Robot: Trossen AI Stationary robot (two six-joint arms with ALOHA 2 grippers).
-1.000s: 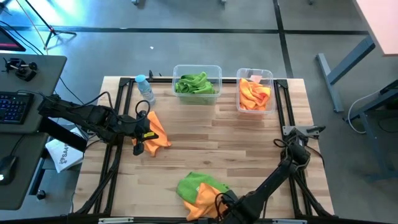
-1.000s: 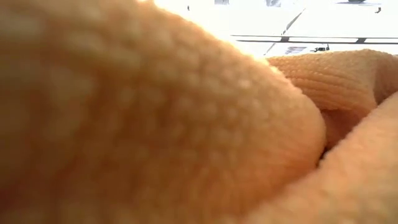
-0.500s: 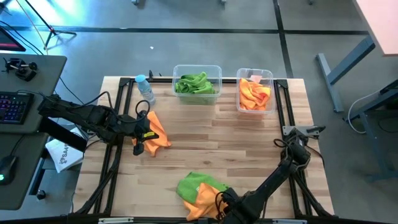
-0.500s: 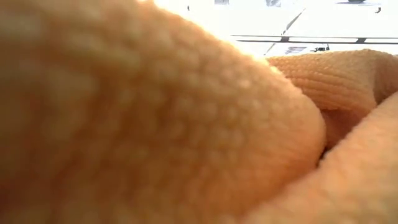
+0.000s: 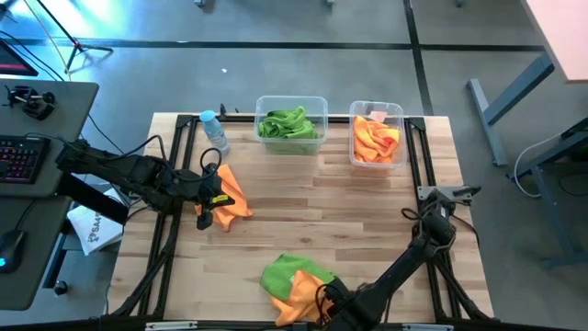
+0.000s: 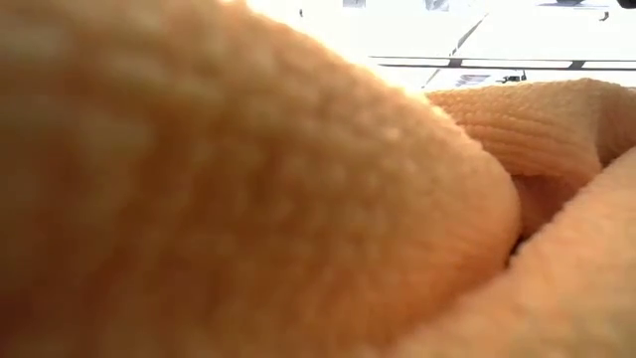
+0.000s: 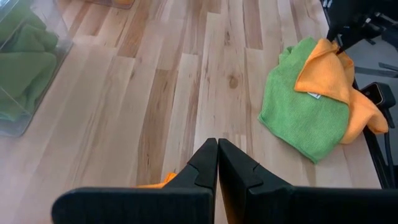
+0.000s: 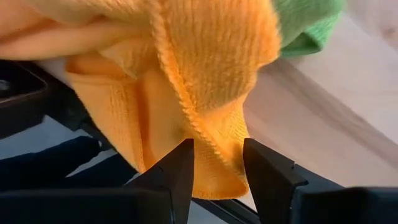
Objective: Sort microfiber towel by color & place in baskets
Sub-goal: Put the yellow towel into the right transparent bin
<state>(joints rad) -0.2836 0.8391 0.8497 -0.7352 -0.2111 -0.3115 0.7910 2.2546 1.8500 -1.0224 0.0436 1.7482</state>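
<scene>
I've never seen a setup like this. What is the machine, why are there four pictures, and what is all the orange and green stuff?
It is a robot with two dark arms at a wooden table, each ending in two fingers. One picture looks down from above. One sits at table height and is filled by orange cloth right at the lens. The other two come from cameras on the wrists.

The cloths are towels to sort by colour. At the far edge, one basket holds green towels, the other basket holds orange ones, and a water bottle stands beside them.

The left gripper is shut, high above an orange towel. The right gripper is open at the pile of green and orange towels at the near edge, orange cloth hanging between its fingers.
</scene>
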